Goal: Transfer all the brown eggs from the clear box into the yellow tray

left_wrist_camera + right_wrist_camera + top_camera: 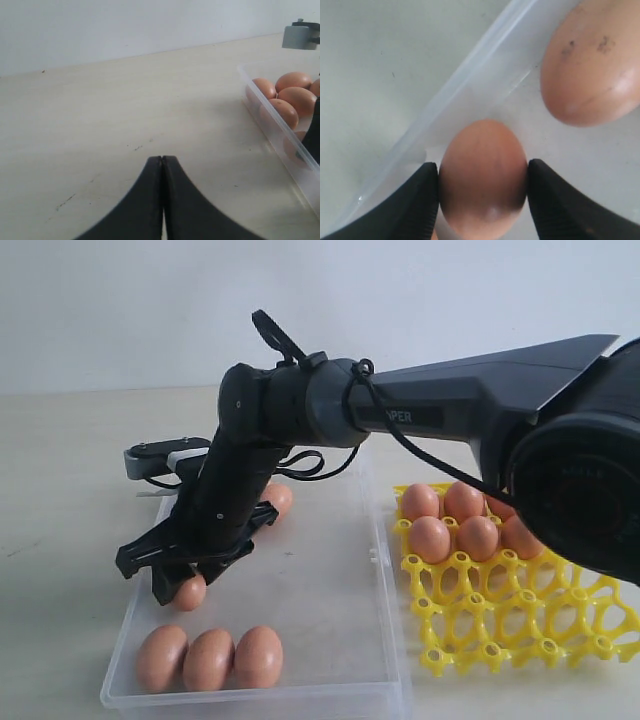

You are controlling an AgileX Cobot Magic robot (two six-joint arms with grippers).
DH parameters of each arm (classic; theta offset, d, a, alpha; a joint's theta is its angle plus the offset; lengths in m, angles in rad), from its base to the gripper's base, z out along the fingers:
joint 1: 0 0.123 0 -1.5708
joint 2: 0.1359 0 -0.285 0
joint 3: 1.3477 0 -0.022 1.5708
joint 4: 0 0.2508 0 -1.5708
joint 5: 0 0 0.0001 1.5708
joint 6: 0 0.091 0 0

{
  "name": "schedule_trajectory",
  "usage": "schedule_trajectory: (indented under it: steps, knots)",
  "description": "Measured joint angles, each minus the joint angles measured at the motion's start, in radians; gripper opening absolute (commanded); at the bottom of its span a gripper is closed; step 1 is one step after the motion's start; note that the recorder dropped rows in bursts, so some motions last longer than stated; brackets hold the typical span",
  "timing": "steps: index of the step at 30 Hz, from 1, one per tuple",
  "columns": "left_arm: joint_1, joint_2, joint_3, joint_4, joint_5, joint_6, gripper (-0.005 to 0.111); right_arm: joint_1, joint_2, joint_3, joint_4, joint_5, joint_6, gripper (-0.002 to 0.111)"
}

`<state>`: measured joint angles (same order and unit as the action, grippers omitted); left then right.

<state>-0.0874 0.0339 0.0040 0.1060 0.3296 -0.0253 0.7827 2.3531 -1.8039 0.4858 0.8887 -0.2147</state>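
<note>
Exterior view, with 6 o'clock the edge nearest me and 12 the far wall. Closest in, around 7 o'clock, the box (pixel 330 640) lies flat on the table (pixel 60 540). Three eggs (pixel 208 660) lie in a row along its near wall, each touching the next.

Just behind them, toward 8 o'clock and near the box's left wall, a fourth egg (pixel 190 595) sits low in the box between the fingers of the right gripper (pixel 183 583). The right arm (pixel 420 405) reaches in from 3 o'clock, across the middle, and slopes down to it. Farther back in the box, toward 10 o'clock, a fifth egg (pixel 280 500) shows from behind the arm.

The tray (pixel 520 630) stands at 4 o'clock, just beside the box's right wall. Its eggs are bunched in the far-left cells, up at 2 o'clock. I count five, with a bit of what may be a sixth where the arm blocks the view.

In the right wrist view the black pads (pixel 420 200) stand an egg's width apart, one against each side of that fourth egg. Whether they are squeezing it or only flanking it, I cannot tell. The egg lies near the box's wall, with another egg near it but apart.

In the left wrist view the left gripper (pixel 161 160) has its fingertips pressed together with nothing between them, above the table. The box and the eggs behind its wall are well apart from the tips.
</note>
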Motion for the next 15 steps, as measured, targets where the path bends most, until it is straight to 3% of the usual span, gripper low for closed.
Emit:
schedule_trajectory:
  steps: [15]
  knots:
    - [0.000, 0.000, 0.000, 0.000, 0.000, 0.000, 0.000, 0.000, 0.002, 0.000, 0.000, -0.069, 0.000, 0.052]
